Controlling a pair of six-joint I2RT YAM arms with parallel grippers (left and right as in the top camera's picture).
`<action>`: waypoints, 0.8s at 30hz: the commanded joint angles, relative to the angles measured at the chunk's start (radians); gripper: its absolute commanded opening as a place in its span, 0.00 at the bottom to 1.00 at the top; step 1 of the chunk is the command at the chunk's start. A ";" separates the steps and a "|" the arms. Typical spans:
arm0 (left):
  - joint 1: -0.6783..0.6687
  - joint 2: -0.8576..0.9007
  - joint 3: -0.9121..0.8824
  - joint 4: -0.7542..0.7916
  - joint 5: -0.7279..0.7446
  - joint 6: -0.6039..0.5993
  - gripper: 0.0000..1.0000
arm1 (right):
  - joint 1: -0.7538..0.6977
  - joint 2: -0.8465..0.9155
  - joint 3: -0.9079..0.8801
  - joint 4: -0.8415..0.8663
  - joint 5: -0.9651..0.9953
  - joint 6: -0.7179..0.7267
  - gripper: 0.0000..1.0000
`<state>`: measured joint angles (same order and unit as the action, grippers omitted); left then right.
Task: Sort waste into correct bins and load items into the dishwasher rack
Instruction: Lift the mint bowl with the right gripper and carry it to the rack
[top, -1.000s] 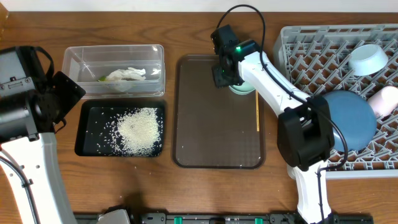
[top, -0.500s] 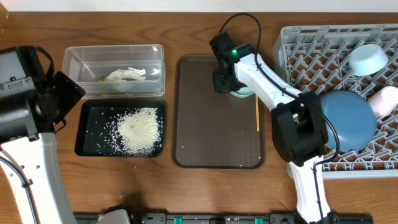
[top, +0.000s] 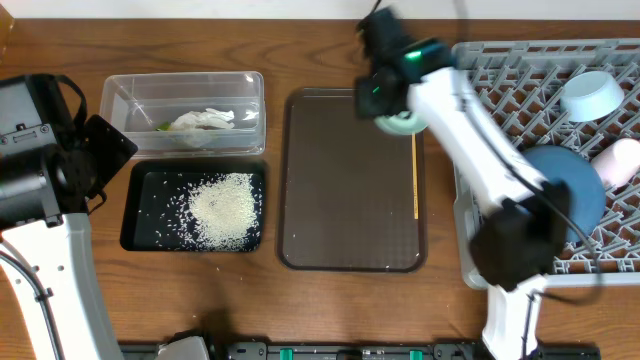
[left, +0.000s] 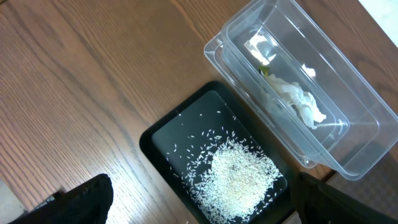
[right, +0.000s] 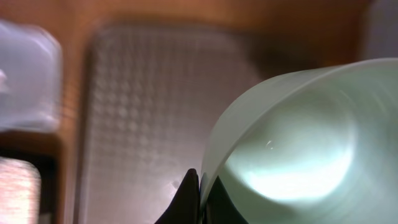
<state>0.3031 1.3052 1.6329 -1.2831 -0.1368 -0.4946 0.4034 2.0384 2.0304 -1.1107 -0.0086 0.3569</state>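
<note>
The dishwasher rack (top: 470, 60) fills the right of the overhead view. Its upper-left pegs, nearest the load, look free, so I judge them the sensible target. The brown serving tray (top: 350, 210) at centre holds a thin wooden chopstick along its right side.

At left, the clear plastic tub (top: 120, 95) holds the crumpled tissue (top: 205, 120). The black tray (top: 140, 200) below it holds the rice (top: 225, 208), so the sorting looks done.

The large dark blue bowl (top: 580, 185) lies at the rack's mid-right. The small light blue bowl (top: 590, 95) is above it and the pink cup (top: 622, 160) is at the frame's edge.

The pale green bowl (top: 400, 122) is at upper centre, over the serving tray's upper-right corner and just beside the rack's left wall. The right jaws are clamped on its rim; a dark fingertip (right: 189, 202) shows at the bottom centre of the wrist view.

A one-sided rim pinch lets a bowl swing. It should go slowly, with its low edge over the wall before crossing, and settle between pegs clear of the dark blue bowl. Release should wait until the pegs prop it.

The left jaws stand wide apart and empty above the black tray.
</note>
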 joint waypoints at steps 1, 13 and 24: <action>0.004 -0.003 0.006 -0.003 -0.005 -0.001 0.93 | -0.119 -0.126 0.031 -0.013 -0.082 0.006 0.01; 0.004 -0.003 0.006 -0.003 -0.005 -0.001 0.93 | -0.589 -0.166 0.000 -0.009 -0.845 -0.330 0.01; 0.004 -0.003 0.006 -0.003 -0.005 -0.001 0.93 | -0.704 0.042 -0.047 0.182 -1.155 -0.269 0.01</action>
<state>0.3031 1.3052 1.6329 -1.2831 -0.1368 -0.4946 -0.2977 2.0289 1.9926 -0.9524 -1.0458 0.0639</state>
